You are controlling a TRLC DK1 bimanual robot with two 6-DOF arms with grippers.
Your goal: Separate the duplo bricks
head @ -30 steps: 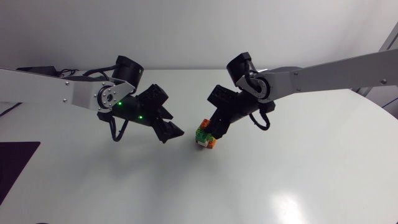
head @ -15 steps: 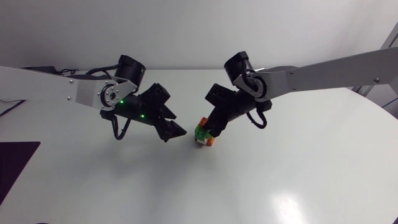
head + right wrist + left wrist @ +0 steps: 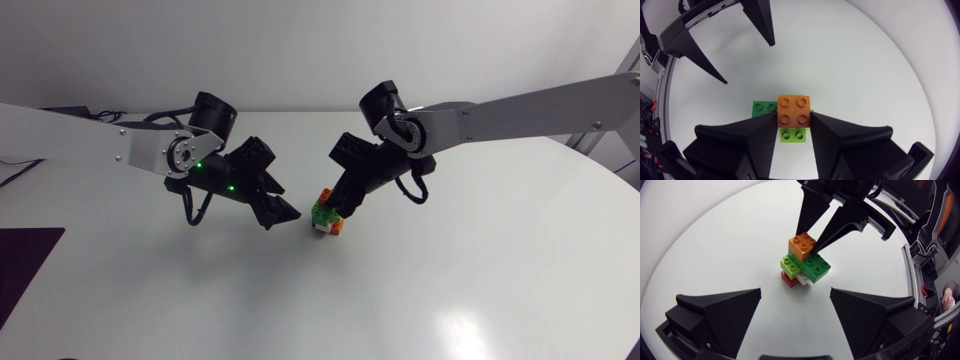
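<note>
Duplo stack [image 3: 326, 217] sits at frame centre on the table [image 3: 450, 280] (orange brick [image 3: 794, 111] on top). Right gripper [image 3: 338, 205] clamps that orange brick; left gripper [image 3: 280, 214], fingers spread apart, hovers just left.

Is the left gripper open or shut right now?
Open. The left gripper's fingers stand wide apart, with the brick stack ahead of them, untouched.

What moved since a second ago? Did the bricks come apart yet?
The left gripper slid a little closer to the brick stack, fingers open, not touching it. The right gripper closed on the orange brick on top. The stack stayed whole, in the same spot on the table.
</note>
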